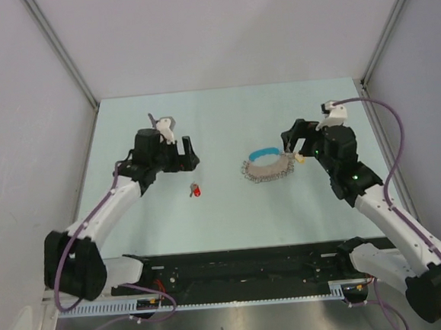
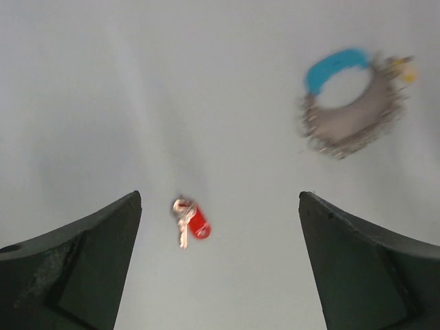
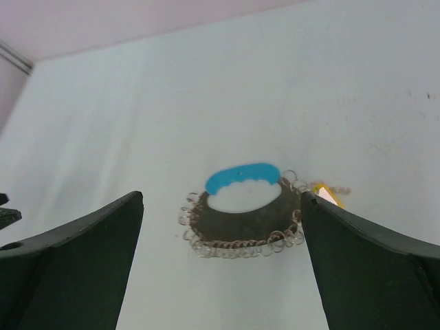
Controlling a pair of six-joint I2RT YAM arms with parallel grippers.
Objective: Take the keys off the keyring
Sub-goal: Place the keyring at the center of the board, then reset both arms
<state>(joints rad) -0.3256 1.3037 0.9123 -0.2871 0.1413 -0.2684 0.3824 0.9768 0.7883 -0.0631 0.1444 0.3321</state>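
Note:
The keys show as one small silvery key (image 1: 196,190) with a red tag, lying loose on the pale table. In the left wrist view the key (image 2: 189,220) lies between and beyond my open fingers, nearer the left one. My left gripper (image 1: 179,149) (image 2: 220,199) hovers well above it, holding nothing. The keyring (image 1: 265,170) (image 2: 357,124) (image 3: 234,244) is a brown-grey crescent edged with small wire rings, with a blue arc (image 3: 240,175), flat on the table and apart from the key. My right gripper (image 1: 294,145) (image 3: 221,196) stands open over the keyring's right side, not gripping it.
A small yellow piece (image 3: 326,194) (image 1: 299,158) lies at the keyring's right end, close to my right finger (image 3: 371,261). Grey walls with metal posts enclose the table on three sides. The arm bases and a black rail (image 1: 236,267) run along the near edge.

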